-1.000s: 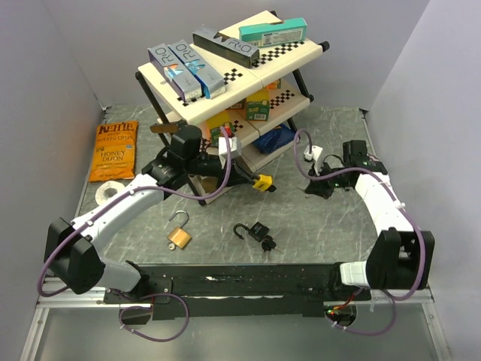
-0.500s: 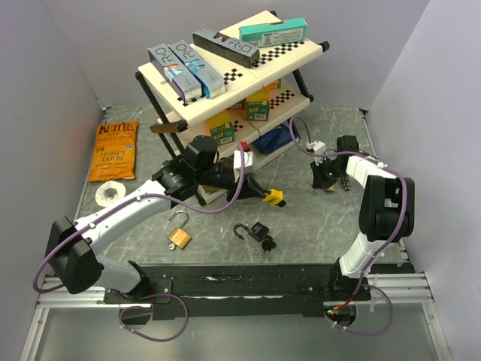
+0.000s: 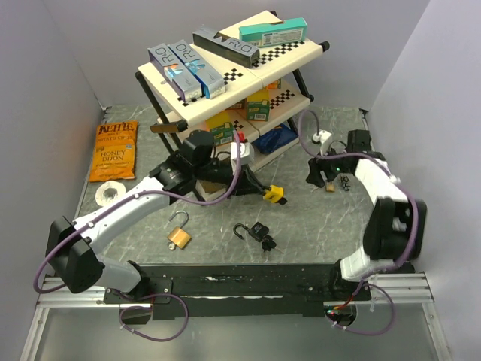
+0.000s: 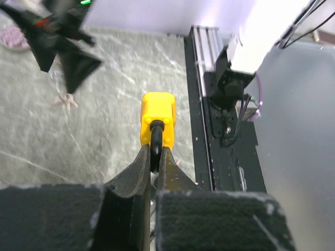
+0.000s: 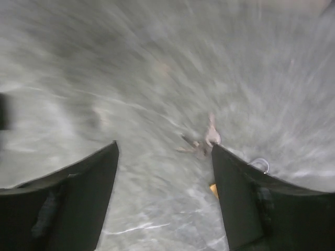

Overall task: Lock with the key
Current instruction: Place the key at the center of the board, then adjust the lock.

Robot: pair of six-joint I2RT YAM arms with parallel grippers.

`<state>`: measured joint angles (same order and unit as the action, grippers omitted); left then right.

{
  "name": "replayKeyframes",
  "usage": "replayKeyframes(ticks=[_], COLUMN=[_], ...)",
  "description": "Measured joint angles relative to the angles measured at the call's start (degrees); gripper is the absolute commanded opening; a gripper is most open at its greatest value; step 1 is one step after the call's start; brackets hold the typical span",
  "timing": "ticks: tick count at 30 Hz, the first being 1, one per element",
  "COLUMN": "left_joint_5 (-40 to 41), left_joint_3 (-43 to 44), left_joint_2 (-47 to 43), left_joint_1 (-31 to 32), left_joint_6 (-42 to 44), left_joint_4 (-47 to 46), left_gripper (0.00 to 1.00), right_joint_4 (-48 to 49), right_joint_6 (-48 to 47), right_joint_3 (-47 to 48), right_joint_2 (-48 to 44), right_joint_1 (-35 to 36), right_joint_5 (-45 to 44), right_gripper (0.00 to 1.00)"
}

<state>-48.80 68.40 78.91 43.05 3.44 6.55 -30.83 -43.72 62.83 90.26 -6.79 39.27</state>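
My left gripper (image 3: 259,188) is shut on the black shackle of a yellow padlock (image 3: 275,194), which it holds above the table in front of the shelf. In the left wrist view the padlock's yellow body (image 4: 158,117) juts out past my left gripper (image 4: 155,152). My right gripper (image 3: 320,175) stands open low over the table at the right. A small bunch of keys (image 3: 330,186) lies just beside it. The blurred right wrist view shows the keys (image 5: 205,139) by the right finger (image 5: 246,193) of my right gripper (image 5: 163,151), with nothing between the fingers.
A three-tier shelf (image 3: 293,53) loaded with boxes stands at the back. A chips bag (image 3: 114,150) and a tape roll (image 3: 110,193) lie at the left. An open brass padlock (image 3: 179,235) and an open black padlock with keys (image 3: 257,232) lie near the front.
My right gripper has opened and its arm has swung over the keys. My left gripper has carried the yellow padlock a little to the right.
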Motion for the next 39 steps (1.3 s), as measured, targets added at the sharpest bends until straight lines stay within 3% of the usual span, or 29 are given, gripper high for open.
replayKeyframes(ticks=[9, 17, 23, 39], left_joint_5=[-8.8, -15.0, -17.4, -18.4], left_joint_3=[6.6, 8.5, 9.7, 9.7], left_joint_2=[0.0, 0.9, 2.5, 3.5], left_joint_1=[-2.1, -2.7, -2.6, -2.6], left_joint_6=[-1.7, -4.8, -6.2, -6.1], left_joint_4=[-0.3, 1.6, 1.9, 3.9], left_gripper=[0.01, 0.01, 0.01, 0.01], right_joint_4=[-5.3, -11.0, -9.8, -7.8], right_joint_6=[-8.6, -17.4, -16.9, -12.2], right_joint_3=[-2.3, -9.7, -9.7, -3.5], right_joint_2=[-31.3, -47.2, -48.8, -45.5], right_joint_1=[2.3, 11.6, 16.1, 19.6], right_joint_5=[17.4, 20.6, 21.0, 23.3], right_gripper=[0.92, 0.89, 0.86, 0.76])
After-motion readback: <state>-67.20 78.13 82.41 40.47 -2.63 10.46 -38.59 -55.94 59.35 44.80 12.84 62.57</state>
